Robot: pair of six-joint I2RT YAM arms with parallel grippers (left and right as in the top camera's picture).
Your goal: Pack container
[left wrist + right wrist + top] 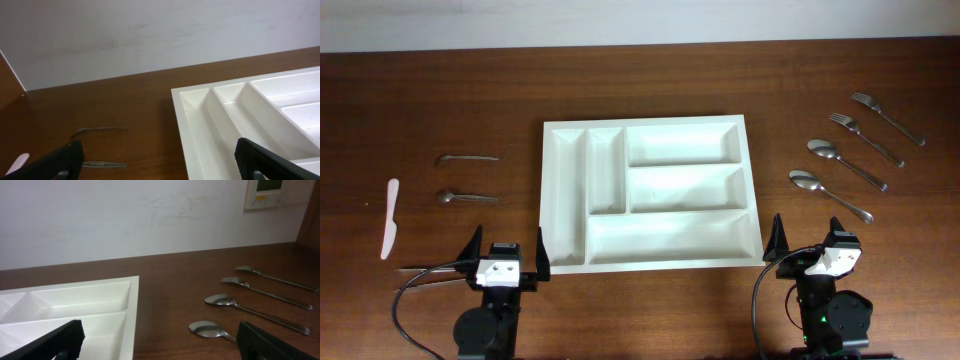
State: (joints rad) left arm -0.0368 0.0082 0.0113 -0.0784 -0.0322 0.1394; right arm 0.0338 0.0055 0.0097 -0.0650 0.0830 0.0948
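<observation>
White container point(548, 190) flat on worktop point(440, 90), just beyond and between left claw point(508, 250) and right claw point(808, 245), both with fingers spread wide apart, gripping nothing.

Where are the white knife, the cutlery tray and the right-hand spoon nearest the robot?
white knife point(390, 217), overhead view, middle of its length.
cutlery tray point(685, 188), overhead view, floor of middle wide compartment.
spoon point(832, 196), overhead view, handle near the bowl.

We observe both arms folded low and well apart. The left gripper point(508, 240) and the right gripper point(807, 236) point forward; each has its jaws spread wide and grips nothing.
</observation>
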